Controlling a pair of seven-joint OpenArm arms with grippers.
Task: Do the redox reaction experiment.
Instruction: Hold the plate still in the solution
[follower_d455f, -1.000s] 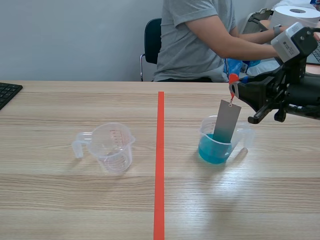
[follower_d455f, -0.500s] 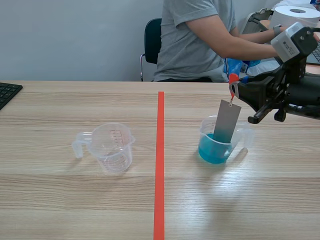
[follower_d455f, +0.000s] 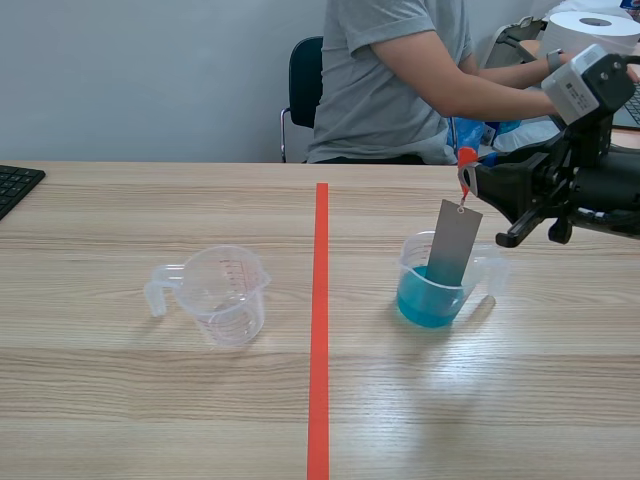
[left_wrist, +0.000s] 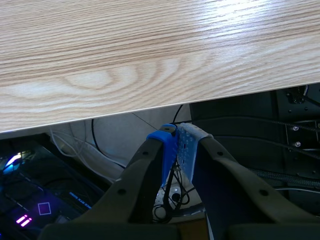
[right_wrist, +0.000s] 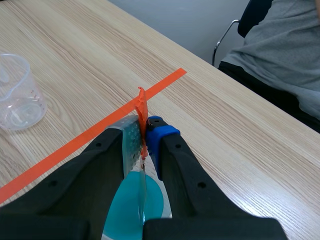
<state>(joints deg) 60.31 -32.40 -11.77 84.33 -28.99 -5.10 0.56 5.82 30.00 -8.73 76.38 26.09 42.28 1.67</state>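
Your left gripper (left_wrist: 178, 144) is closed empty off the table (left_wrist: 150, 50) edge, empty cup (follower_d455f: 222, 297) sits in open wood left of the tape (follower_d455f: 320, 330), right gripper (follower_d455f: 468, 180) pinches the red loop (follower_d455f: 464, 157), grey strip (follower_d455f: 453, 245) hanging near-vertical, bottom end in the blue-liquid cup (follower_d455f: 437, 302).

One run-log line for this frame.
right jaws: shut on orange tag | grey strip: hanging, lower end in blue-liquid cup | left jaws: shut, empty, off table | empty cup: untouched
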